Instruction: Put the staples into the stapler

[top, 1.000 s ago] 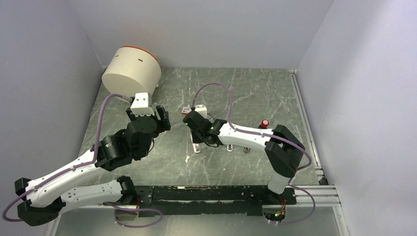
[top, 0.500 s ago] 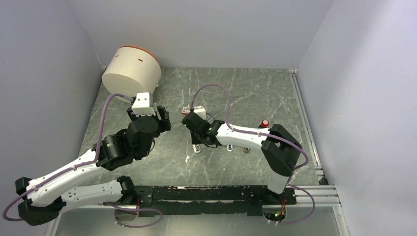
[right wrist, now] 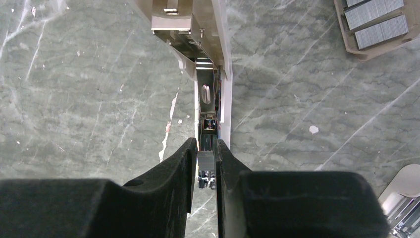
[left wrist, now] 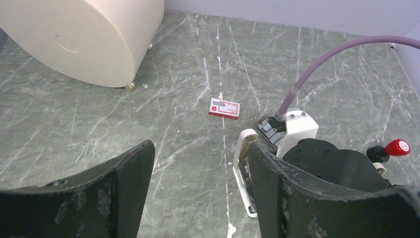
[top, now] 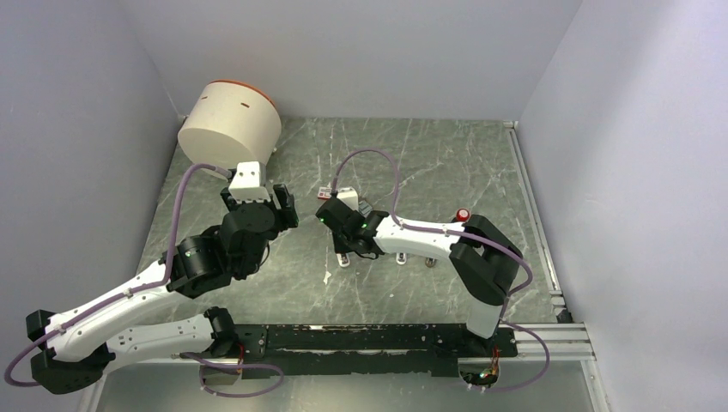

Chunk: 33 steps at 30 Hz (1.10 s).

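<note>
Red staples box (left wrist: 224, 108), white label (left wrist: 228, 106) illegible

In the right wrist view the stapler (right wrist: 212, 91) runs off the top edge, its near end hidden between the right pincer's (right wrist: 206, 154) fingers. Print on the staples (left wrist: 224, 107) box is too small to read.

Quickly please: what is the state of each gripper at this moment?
Left gripper: open, holding nothing.
Right gripper: closed on a small metal piece above the open stapler.
</note>
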{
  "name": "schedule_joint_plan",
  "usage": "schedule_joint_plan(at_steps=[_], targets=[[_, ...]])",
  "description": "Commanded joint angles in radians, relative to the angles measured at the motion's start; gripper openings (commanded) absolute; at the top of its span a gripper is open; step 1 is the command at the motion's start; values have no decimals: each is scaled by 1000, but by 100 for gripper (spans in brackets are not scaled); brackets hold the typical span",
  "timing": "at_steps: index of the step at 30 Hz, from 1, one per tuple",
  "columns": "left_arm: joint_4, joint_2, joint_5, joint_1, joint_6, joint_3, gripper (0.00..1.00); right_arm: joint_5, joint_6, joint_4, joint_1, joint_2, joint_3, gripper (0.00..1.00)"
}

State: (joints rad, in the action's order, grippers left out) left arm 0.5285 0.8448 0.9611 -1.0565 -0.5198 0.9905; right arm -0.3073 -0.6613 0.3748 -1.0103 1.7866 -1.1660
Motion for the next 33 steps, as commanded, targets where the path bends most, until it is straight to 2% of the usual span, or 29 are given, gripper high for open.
schedule_joint_plan(at_steps=[1, 23, 33], targets=[[-5, -11, 28, 6, 10, 0, 74, -27, -7, -17, -7, 10, -11, 22], [-10, -11, 29, 6, 9, -6, 74, -12, -3, 2, -10, -13, 22, 23], [-5, -8, 27, 5, 6, -6, 74, -13, 0, 10, -15, -16, 12, 27]])
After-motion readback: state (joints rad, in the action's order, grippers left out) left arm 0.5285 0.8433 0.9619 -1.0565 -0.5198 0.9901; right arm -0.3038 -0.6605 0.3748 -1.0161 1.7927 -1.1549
